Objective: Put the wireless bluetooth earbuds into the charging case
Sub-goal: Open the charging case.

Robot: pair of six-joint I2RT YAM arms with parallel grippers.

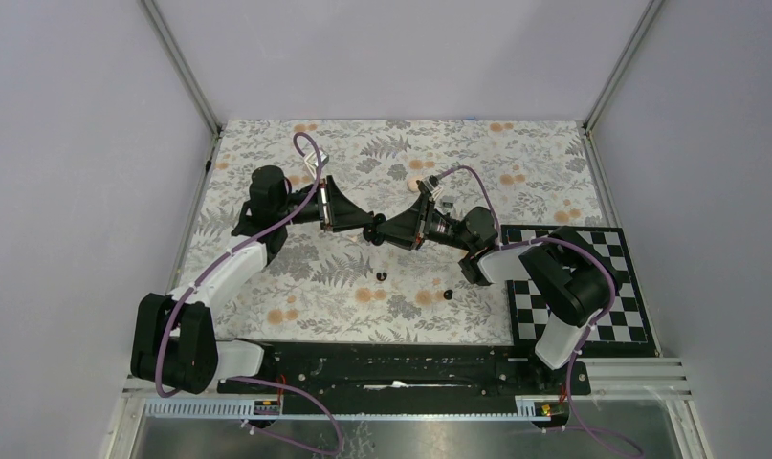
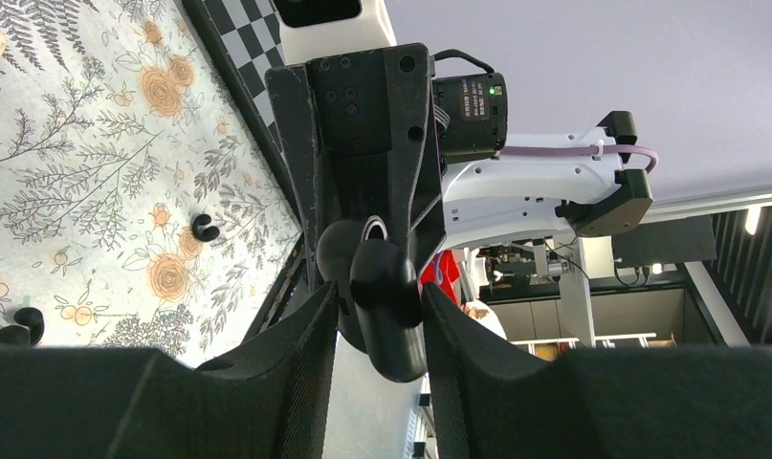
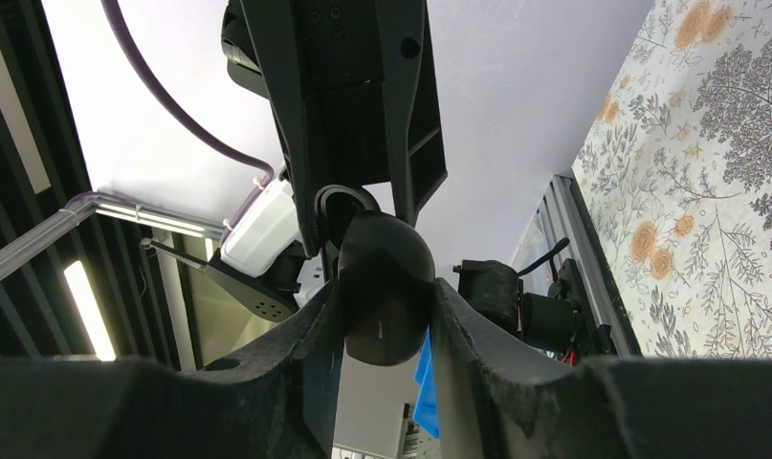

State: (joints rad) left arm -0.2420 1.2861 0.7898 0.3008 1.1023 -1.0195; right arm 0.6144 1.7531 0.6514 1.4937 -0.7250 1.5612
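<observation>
The charging case (image 1: 375, 232), black and glossy, hangs above the middle of the table between my two grippers, which meet tip to tip. My right gripper (image 3: 386, 292) is shut on the case's (image 3: 382, 268) rounded body. From the other side, my left gripper (image 2: 379, 296) has its fingers against the case (image 2: 389, 325), which looks hinged open into two rounded halves. Two tiny black earbuds lie loose on the floral mat below. One earbud (image 1: 381, 276) is just under the grippers and the other earbud (image 1: 449, 294) is to its right. The left wrist view shows both, the nearer earbud (image 2: 206, 228) and the farther earbud (image 2: 18, 327).
A floral mat (image 1: 516, 172) covers the table. A black-and-white checkerboard (image 1: 616, 320) lies at the right under the right arm's base. Grey enclosure walls stand on three sides, and a black rail (image 1: 391, 368) runs along the near edge.
</observation>
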